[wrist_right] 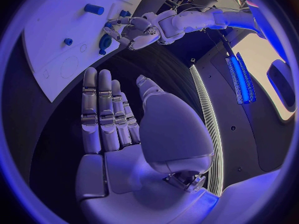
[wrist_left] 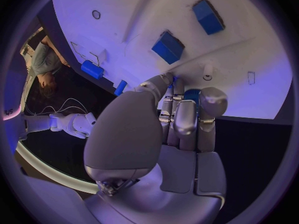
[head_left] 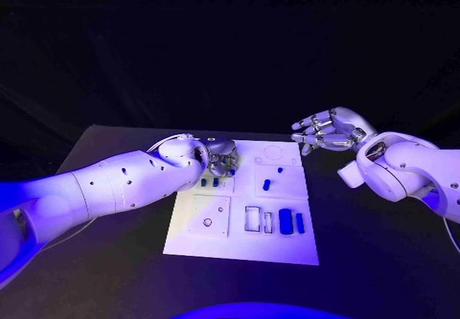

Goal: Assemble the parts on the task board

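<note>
Head view. Board (head_left: 242, 247) lies mid-table, white. Left hand (head_left: 219, 157) sits low over its far-left corner, fingers curled down among small blue parts (head_left: 230, 172); whether anything is pinched cannot be told from here. More parts stand upright near the board's middle, and two blue blocks lie beside two empty outlines at the near right. Right hand (head_left: 327, 131) hovers off the board's far-right corner, fingers extended side by side, holding nothing.

Left wrist view. Left hand (wrist_left: 177, 115) has its fingertips (wrist_left: 168, 78) bent onto the board (wrist_left: 249, 59), with a blue part (wrist_left: 192, 95) showing between them, touching. A pinch looks likely, but the contact is hidden behind the fingers, so I cannot tell. Two blue blocks (wrist_left: 167, 47) lie just beyond the fingertips. This close view shows the part at the fingers, which the head view hides.

Right wrist view. Right hand (wrist_right: 115, 119) is flat and open over bare table, well apart from the board (wrist_right: 56, 35). Left hand (wrist_right: 134, 31) appears at the board's edge.

Handling, as a judgement: parts look small, rigid, light, smooth plastic, apt to slip or tip. Best taken by opposite flat sides with a fingertip pinch, kept upright.
</note>
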Motion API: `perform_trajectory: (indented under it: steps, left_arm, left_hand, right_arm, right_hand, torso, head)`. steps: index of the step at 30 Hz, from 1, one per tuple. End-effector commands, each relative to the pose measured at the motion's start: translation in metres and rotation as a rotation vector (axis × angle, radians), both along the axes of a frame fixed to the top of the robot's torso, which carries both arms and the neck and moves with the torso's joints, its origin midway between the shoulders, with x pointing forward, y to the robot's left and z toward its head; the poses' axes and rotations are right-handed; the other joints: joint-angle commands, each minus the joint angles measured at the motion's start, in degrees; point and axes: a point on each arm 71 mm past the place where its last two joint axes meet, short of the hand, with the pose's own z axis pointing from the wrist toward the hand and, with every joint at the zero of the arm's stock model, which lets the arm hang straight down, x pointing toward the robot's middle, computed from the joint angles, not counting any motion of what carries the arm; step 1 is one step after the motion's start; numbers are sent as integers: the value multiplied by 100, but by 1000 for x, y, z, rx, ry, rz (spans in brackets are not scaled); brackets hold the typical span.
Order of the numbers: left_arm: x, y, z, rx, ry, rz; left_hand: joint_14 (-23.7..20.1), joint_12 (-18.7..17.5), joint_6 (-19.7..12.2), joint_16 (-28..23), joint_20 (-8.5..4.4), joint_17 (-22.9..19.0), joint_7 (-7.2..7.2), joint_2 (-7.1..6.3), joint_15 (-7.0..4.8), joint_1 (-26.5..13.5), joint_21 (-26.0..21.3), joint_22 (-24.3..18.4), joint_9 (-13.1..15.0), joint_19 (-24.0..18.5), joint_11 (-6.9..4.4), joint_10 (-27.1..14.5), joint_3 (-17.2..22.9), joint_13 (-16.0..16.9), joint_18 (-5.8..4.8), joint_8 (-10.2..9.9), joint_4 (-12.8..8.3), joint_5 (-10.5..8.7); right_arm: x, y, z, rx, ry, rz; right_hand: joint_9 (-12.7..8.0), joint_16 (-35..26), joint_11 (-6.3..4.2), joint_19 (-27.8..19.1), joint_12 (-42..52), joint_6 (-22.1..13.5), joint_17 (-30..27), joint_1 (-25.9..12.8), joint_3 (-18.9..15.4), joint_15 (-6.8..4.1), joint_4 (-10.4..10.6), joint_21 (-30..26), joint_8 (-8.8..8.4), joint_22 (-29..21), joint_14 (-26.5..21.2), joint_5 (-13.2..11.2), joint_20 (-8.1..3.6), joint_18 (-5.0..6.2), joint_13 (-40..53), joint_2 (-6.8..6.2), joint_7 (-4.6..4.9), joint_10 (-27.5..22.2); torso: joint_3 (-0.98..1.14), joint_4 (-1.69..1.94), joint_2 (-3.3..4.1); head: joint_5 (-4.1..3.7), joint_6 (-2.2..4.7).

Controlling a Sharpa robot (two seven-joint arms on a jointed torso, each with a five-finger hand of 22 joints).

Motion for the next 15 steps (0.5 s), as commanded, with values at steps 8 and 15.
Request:
perform_trajectory:
  steps: [8,15]
  left_arm:
    - [-3,6,5,-84,2,16]
    - [-4,15,16,-120,-7,42]
  left_hand:
    - [49,-99,77,77,-50,52,3,-23,-1,-147,71,60,1,26,-1,106,-41,-7,-75,-40,51,-37]
    - [64,-147,95,97,-57,61,15,-51,2,-214,97,92,-8,41,3,152,-74,-3,-80,-65,65,-37]
  right_arm:
    - [0,0,0,-2,-4,12]
    - [0,-1,0,-3,-5,8]
  right_hand:
    - [-8,-21,9,14,33,2,5,-10,-33,30,-17,-21,6,-9,26,32,17,78,-6,63,18,-46]
    - [-7,-24,8,18,37,12,6,-10,-35,29,-17,-24,12,-17,29,34,17,78,-8,68,17,-46]
  torso:
    - [-3,2,-6]
    - [0,13,-9]
  head:
    - [-18,47]
    - [-20,76]
